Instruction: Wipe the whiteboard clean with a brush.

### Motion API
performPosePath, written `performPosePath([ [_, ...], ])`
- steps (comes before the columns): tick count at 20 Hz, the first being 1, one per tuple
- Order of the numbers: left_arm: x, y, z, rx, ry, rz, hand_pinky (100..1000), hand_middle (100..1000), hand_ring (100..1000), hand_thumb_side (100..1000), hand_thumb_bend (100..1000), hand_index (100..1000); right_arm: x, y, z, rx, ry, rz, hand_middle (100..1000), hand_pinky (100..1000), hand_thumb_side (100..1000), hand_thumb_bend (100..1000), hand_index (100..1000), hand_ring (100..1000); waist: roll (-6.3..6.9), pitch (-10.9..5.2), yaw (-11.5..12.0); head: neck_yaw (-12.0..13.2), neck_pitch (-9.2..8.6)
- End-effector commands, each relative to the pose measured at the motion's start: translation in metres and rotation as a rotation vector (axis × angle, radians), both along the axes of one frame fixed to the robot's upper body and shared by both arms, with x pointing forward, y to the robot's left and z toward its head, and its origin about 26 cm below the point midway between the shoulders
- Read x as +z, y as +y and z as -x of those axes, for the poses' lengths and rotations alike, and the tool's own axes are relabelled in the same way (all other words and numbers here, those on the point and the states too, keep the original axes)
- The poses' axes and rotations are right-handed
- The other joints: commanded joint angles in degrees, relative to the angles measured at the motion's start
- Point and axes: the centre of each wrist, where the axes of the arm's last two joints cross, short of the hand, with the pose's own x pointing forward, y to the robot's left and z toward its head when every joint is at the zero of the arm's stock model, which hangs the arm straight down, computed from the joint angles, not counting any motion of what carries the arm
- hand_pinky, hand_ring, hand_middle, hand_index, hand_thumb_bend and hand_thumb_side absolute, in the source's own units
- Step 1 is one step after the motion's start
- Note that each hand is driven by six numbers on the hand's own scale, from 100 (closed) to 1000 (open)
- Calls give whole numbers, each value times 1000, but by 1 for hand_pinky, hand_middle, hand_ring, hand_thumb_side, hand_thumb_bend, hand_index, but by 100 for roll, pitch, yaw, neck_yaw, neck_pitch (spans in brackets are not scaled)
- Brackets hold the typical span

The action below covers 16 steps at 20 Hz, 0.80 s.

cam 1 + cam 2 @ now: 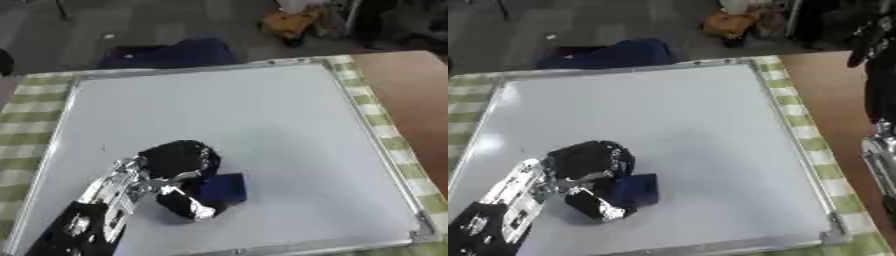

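Note:
A large whiteboard (262,130) with a silver frame lies flat on the table and looks bare of marks. My left hand (179,170) comes in from the lower left and rests on the board's near left part. Its fingers and thumb are curled round a dark blue brush (226,187), which sits flat against the board surface. My right arm (881,160) shows only as a dark and silver strip along the right edge of the right eye view; its hand is raised and partly in sight.
A green and white checked cloth (35,115) lies under the board. Bare brown table (411,85) runs along the right. Beyond the far edge are a dark blue bundle (175,52) and an orange object (289,22) on the floor.

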Motion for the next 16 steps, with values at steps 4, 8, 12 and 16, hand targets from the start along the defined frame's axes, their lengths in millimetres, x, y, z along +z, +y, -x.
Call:
performPosePath([
  [4,3,0,-2,5,-14,-9,772,519,725,630,301,115,10,0,3,1,-30,20,481,718,969,161,276,591,-43,-67,-4,13,-37],
  [8,1,1,-2,8,-8,-17,769,511,717,620,304,114,10,0,3,1,-31,19,480,718,968,162,276,590,-45,-60,-3,10,-38],
  [12,1,1,-2,5,-8,-12,758,489,694,602,277,113,9,0,3,1,-25,20,480,719,967,163,275,590,-40,-61,-4,4,-41],
  [16,1,3,-3,7,-6,-4,752,478,682,570,241,112,8,-1,3,-1,-21,21,480,720,968,164,275,590,-35,-68,-7,-5,-50],
])
